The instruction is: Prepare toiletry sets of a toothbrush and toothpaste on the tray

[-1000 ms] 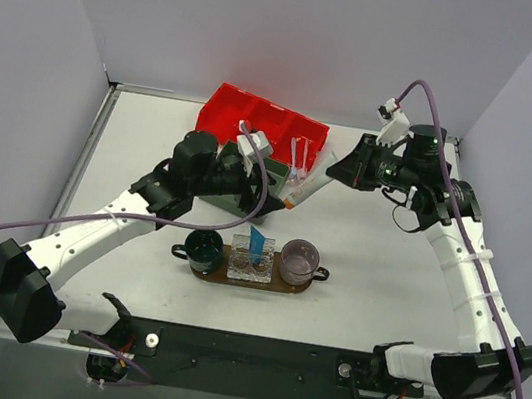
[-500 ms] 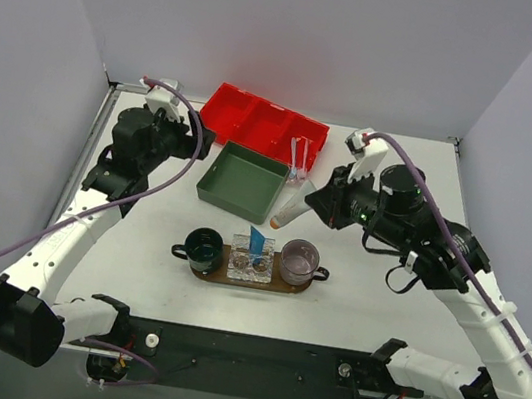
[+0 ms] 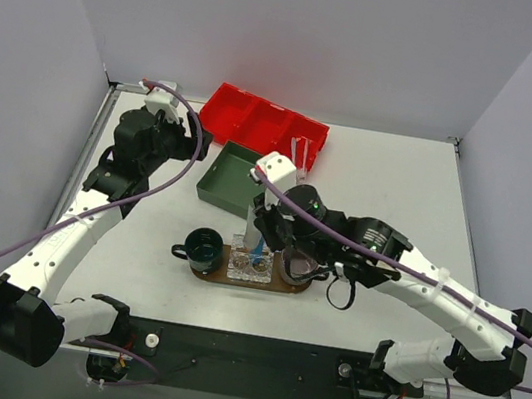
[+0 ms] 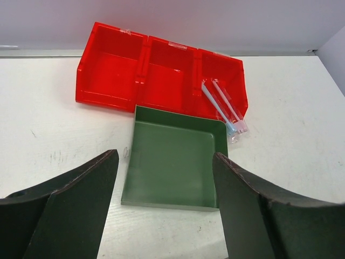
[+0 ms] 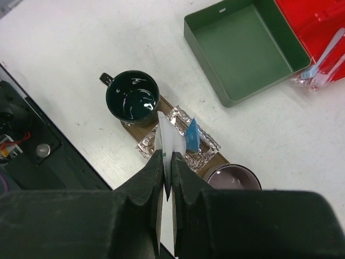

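Evidently to seat it beside the blue tube (image 5: 192,136), the right gripper (image 5: 167,162) held the white tube (image 5: 168,141) clamped upright over the tray (image 3: 262,285); the left gripper (image 4: 164,156) hung with jaws apart.

White table (image 3: 391,179) with red divided bin (image 3: 263,123), green box (image 3: 233,182), brown oval tray (image 3: 223,277), and toothbrushes (image 3: 300,156) leaning against the bin

Plain pale grey walls (image 3: 304,23) enclose a white table (image 3: 391,179) (faintly scuffed), evenly lit.
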Motion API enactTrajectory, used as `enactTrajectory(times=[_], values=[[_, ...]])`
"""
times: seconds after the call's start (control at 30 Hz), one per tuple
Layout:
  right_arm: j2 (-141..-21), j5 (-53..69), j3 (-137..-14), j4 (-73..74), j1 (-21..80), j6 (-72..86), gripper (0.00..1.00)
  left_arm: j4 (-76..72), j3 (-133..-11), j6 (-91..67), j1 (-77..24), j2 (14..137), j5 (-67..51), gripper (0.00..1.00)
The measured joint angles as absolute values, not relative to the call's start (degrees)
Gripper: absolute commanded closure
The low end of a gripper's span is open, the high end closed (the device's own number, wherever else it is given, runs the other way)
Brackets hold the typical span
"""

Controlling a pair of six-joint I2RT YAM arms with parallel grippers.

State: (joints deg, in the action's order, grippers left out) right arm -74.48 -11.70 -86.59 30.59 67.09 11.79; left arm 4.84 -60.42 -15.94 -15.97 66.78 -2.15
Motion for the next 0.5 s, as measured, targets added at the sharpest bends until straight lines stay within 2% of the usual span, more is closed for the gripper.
enactTrajectory(times=[0.5], values=[[-83.53,-13.06,-86.65,29.91,67.33,11.25,1.0,4.8,-59.59,-14.31,-16.03,65.8,-1.93,0.2]])
